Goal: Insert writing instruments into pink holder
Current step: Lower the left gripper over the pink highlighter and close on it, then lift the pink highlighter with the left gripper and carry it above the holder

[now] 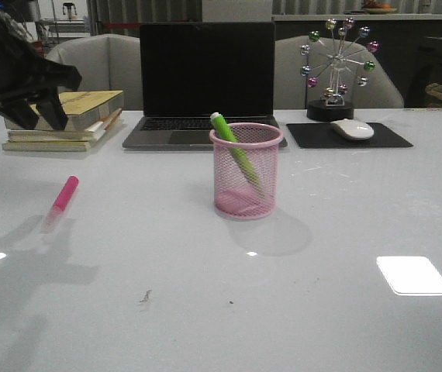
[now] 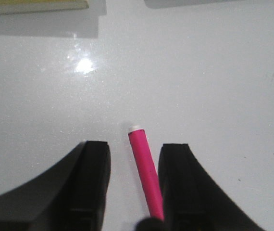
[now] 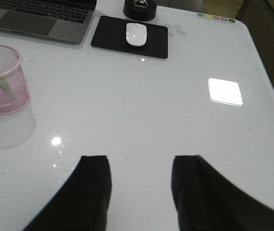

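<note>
- Our left gripper [image 2: 134,185] hung wide open over the pink marker [image 2: 145,174], gripping nothing.
- Our right gripper [image 3: 141,190] was open and empty.
- The green marker [image 1: 236,152] leaned inside the pink holder [image 1: 245,172].

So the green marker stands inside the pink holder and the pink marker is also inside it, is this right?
Not quite. The green marker does stand leaning inside the pink holder, but the pink marker is not in it: it lies on the table to the holder's left. The front view shows this, and the left wrist view shows it between the open fingers of the left gripper.
</note>
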You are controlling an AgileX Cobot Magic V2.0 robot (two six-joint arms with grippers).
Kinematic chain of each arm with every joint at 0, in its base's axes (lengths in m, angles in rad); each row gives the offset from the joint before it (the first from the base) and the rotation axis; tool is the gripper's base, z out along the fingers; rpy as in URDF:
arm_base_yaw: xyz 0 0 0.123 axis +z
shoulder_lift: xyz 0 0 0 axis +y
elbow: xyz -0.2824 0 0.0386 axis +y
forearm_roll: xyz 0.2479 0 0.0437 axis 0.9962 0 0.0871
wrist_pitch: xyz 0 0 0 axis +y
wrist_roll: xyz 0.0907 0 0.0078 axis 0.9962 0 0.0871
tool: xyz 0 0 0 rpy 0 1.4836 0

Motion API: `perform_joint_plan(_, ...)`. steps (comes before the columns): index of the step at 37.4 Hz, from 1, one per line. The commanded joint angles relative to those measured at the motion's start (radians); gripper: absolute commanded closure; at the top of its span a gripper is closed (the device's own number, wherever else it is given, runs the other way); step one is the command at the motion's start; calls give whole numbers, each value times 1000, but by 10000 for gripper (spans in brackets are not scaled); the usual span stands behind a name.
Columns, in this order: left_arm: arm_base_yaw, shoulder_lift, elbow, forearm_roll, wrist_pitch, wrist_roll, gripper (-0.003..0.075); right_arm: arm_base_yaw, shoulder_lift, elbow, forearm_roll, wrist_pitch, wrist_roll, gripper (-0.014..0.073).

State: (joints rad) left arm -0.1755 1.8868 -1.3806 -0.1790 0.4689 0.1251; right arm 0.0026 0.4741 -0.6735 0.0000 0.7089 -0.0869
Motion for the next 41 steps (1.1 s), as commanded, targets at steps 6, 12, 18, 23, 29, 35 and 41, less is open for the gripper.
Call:
perform_joint_plan(6,-7,21,-36,-68,-65,0,389,-6,2,-21,-6,-62,-2,178)
perform_joint_plan(12,-7,61,-36,-103,-70,0,389,-6,2,-21,-6,-54,-2,178)
perform_joint_plan(18,-7,99,-38,-126,-47,0,389,-6,2,-21,-6,-12,-2,178)
perform_joint_plan(23,-7,120,-38,-132,-47,0,389,-6,2,-21,-6,23,-2,178)
perform_joint_plan(29,-7,141,-38,-132,-26,0,389,-6,2,-21,-6,45,-2,178)
perform_joint_plan(35,-7,165,-38,-132,18,0,389,-6,2,-21,-6,50,-2,178)
perform_joint_plan(41,-7,176,-38,-127,92,0,472,-6,2,-21,-6,50,-2,178)
